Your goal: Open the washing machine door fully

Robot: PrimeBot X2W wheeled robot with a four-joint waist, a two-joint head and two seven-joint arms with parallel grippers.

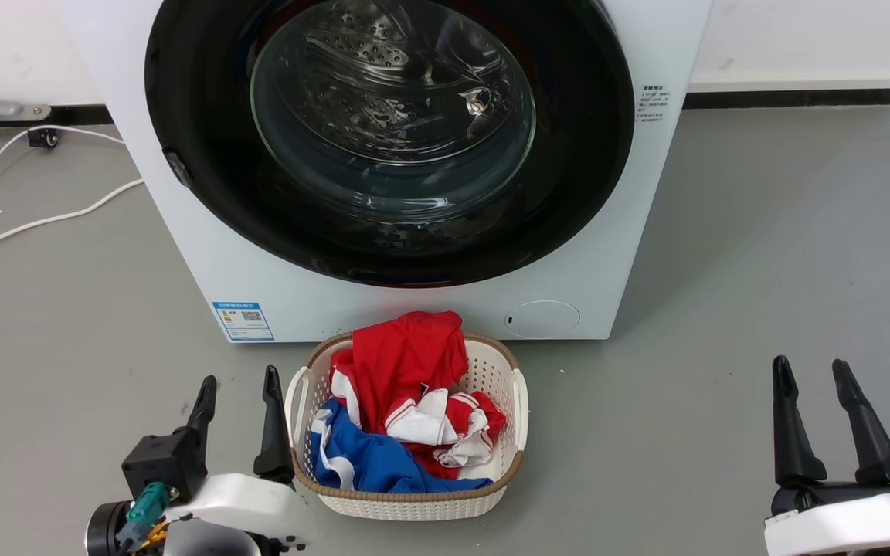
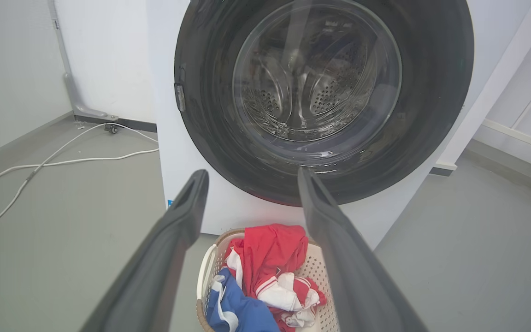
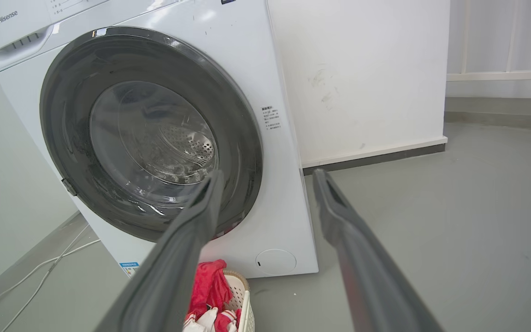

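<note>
Here, washing machine door sat closed flush on the white washer at the far middle, left gripper near left just beside the laundry basket, fingers spread apart and empty, right gripper near right, well apart from the basket, fingers likewise parted, holding nothing.

Black, white and grey are set off by red and blue in the basket.

The washing machine door is seen as a glossy black ring around clear glass, through which a silvery drum dotted with small holes is shown. The machine body is white and marked with a blue-and-white label. The basket is patterned in white lattice and edged with a brown woven rim, and the clothes are coloured red, white-striped and blue. The floor is plain grey and the cables are white. The left gripper and right gripper are black.
</note>
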